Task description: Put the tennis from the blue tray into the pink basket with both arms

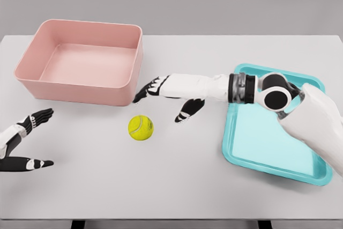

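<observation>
Where the table [177, 186] meets its far left corner, we see the pink basket [80, 60] standing upright with its opening to the ceiling, and nothing lies inside it. Against the right edge of the table sits the blue tray [262, 143], flat and slightly skewed, and we find its floor bare as well, though the right arm crosses over its far end and hides part of it.

We find the tennis ball [141, 127] resting on the bare table, near the middle, between the two containers and nearer the front than either the basket's front wall or the right hand. It touches neither container. Being round, it has no long axis we could name; its white seam curves across the side that faces us.

Our right hand [169, 95] reaches from over the tray toward the basket, its fingers [144, 91] spread and straight with the tips just beside the basket's front right corner, its thumb pointing down toward the front edge. It holds nothing and stands apart from the ball.

Our left hand [27, 140] shows at the left edge of the table, fingers apart and relaxed, thumb below them, also holding nothing and well apart from the ball.
</observation>
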Controlling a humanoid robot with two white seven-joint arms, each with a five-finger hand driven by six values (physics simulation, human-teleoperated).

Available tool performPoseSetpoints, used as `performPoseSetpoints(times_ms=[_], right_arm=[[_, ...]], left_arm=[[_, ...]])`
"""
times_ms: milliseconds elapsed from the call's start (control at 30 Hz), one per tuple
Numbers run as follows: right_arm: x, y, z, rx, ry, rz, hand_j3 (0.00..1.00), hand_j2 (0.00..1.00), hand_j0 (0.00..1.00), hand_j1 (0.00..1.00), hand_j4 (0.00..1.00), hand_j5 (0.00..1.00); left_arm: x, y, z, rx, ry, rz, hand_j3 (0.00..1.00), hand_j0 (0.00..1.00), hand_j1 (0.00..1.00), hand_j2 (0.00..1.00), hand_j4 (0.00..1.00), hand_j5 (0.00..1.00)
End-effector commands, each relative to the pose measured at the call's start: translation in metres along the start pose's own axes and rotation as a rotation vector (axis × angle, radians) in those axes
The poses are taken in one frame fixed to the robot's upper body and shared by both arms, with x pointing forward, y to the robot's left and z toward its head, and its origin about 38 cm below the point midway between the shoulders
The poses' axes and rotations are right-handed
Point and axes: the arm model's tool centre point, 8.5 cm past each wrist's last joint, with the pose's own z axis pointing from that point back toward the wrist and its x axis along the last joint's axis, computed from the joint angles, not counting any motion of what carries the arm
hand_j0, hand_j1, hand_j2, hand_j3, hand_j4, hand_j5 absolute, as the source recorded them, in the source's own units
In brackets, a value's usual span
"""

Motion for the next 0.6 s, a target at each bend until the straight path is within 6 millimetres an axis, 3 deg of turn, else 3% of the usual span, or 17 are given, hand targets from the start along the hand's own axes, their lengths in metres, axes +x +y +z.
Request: performPoseSetpoints(times_ms=[0, 100, 167, 233, 367, 567], right_arm=[[-0.008, -0.060, 0.067, -0.163, 0.101, 0.080, 1.00, 1.00, 1.00, 1.00, 1.00, 1.00], [-0.012, -0.086, 0.131, -0.277, 0.177, 0.090, 1.00, 1.00, 1.00, 1.00, 1.00, 1.00], [-0.013, -0.089, 0.170, -0.283, 0.228, 0.079, 1.00, 1.00, 1.00, 1.00, 1.00, 1.00], [-0.014, -0.082, 0.193, -0.279, 0.246, 0.054, 1.00, 1.00, 1.00, 1.00, 1.00, 1.00], [-0.018, -0.070, 0.206, -0.251, 0.286, 0.032, 1.00, 1.00, 1.00, 1.00, 1.00, 1.00], [-0.002, -0.079, 0.219, -0.205, 0.311, 0.087, 1.00, 1.00, 1.00, 1.00, 1.00, 1.00]], left_arm=[[0.001, -0.003, -0.001, -0.014, -0.002, -0.006, 1.00, 1.00, 1.00, 1.00, 1.00, 1.00], [0.001, -0.005, -0.003, -0.014, -0.011, -0.012, 1.00, 1.00, 1.00, 1.00, 1.00, 1.00], [0.003, -0.012, -0.006, -0.023, -0.025, -0.011, 1.00, 1.00, 1.00, 1.00, 1.00, 1.00], [0.010, -0.019, -0.011, -0.041, -0.054, -0.017, 1.00, 1.00, 1.00, 1.00, 1.00, 1.00], [0.029, -0.027, -0.030, -0.041, -0.148, -0.039, 1.00, 1.00, 1.00, 1.00, 1.00, 1.00], [0.037, -0.040, -0.039, -0.045, -0.199, -0.041, 1.00, 1.00, 1.00, 1.00, 1.00, 1.00]])
